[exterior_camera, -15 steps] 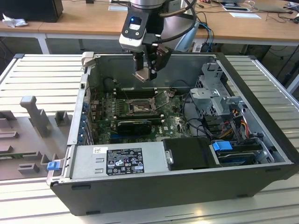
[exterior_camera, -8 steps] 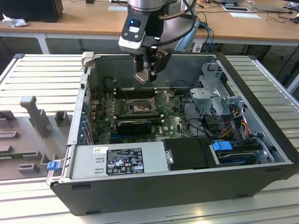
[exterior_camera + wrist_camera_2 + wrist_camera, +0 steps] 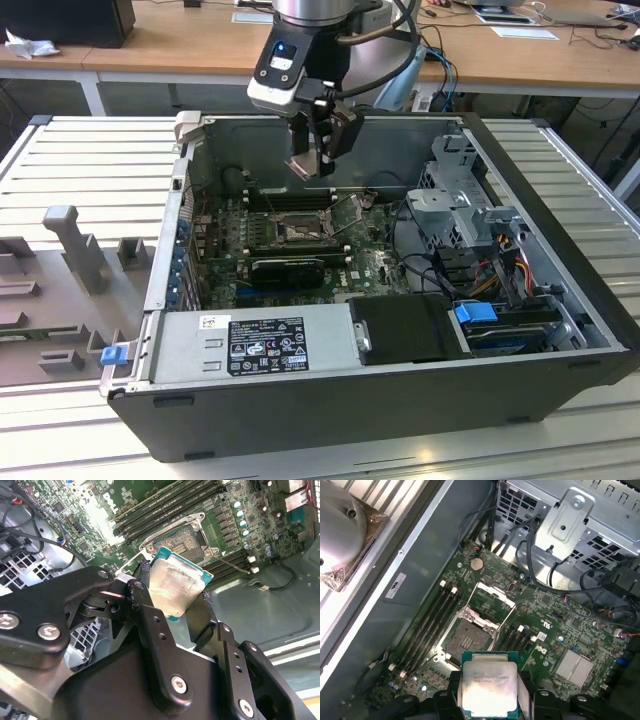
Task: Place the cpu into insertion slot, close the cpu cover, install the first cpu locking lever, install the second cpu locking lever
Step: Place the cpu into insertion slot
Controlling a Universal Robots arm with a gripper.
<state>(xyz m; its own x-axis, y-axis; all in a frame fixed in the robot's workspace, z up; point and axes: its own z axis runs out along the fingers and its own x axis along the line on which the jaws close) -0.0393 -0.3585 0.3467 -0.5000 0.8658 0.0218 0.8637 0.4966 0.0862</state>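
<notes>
My gripper (image 3: pixel 312 163) hangs over the open computer case, shut on the cpu (image 3: pixel 304 166). The cpu (image 3: pixel 489 686) is a pale silver square on a green board, pinched by its edges between the black fingers (image 3: pixel 145 605) in both wrist views. It is in the air, tilted, well above the motherboard. Below it lies the insertion slot (image 3: pixel 467 641), black-framed with its brownish contact field (image 3: pixel 181 541) bare. The cpu cover (image 3: pixel 492 599) stands swung open at the socket's far side. A thin locking lever (image 3: pixel 231 562) juts out beside the socket.
Long black memory slots (image 3: pixel 427 625) flank the socket. A black graphics card (image 3: pixel 288 268) lies just in front of it, then the power supply (image 3: pixel 250 345). A drive cage (image 3: pixel 455 200) with cables fills the exterior view's right. My own silver base rests outside the case wall.
</notes>
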